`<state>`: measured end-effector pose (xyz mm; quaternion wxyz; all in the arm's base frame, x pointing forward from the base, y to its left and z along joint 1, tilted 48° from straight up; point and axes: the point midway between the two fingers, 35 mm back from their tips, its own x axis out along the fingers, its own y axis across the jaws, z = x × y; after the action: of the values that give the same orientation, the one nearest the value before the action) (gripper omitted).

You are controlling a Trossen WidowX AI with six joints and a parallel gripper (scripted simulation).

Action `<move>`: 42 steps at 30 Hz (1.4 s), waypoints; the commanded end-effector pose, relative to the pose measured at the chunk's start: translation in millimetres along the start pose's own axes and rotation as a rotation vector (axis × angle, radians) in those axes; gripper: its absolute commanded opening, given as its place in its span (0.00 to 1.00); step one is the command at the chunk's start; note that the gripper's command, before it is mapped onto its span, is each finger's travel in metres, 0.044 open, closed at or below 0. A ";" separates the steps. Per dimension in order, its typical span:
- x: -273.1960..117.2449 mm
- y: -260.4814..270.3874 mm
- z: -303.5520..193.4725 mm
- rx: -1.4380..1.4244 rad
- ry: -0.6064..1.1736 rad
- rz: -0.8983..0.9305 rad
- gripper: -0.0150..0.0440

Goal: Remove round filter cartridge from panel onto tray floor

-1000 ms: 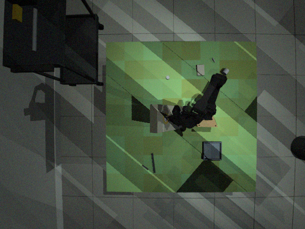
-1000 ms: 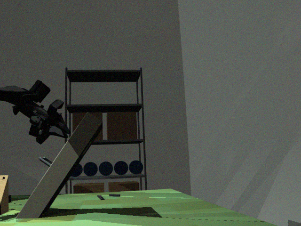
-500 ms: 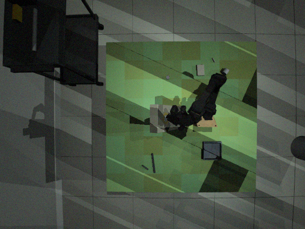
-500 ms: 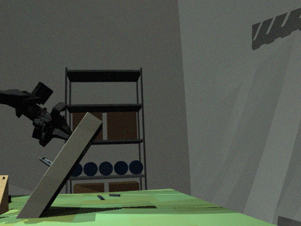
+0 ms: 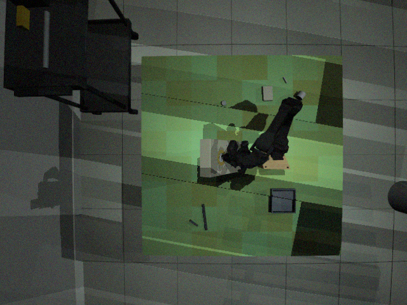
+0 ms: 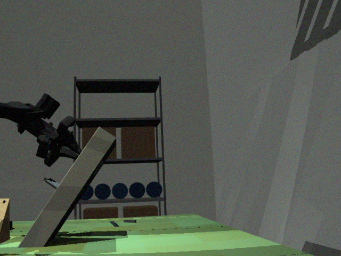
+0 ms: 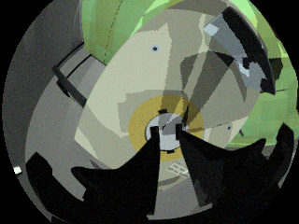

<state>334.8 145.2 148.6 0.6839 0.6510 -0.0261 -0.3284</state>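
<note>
Panel (image 5: 205,154) (image 6: 70,184) (image 7: 126,70), small pale label (image 7: 177,169), lettering illegible

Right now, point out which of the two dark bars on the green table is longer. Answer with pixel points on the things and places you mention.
The bar (image 5: 204,216) nearer the tray (image 5: 282,189): it is clearly longer than the short one (image 5: 193,222) beside it.

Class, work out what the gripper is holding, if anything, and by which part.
Nothing is held: the gripper has its fingertips apart at the filter cartridge's two slots. Whether the tips have entered them cannot be told.
</note>
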 end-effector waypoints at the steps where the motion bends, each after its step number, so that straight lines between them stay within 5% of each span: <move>1: 0.0 0.4 -1.2 -0.002 0.003 -0.002 0.42; 42: 10.1 0.0 -1.1 -0.002 0.003 -0.002 0.42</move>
<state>341.2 142.7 146.8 0.6833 0.6522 -0.0263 -0.3272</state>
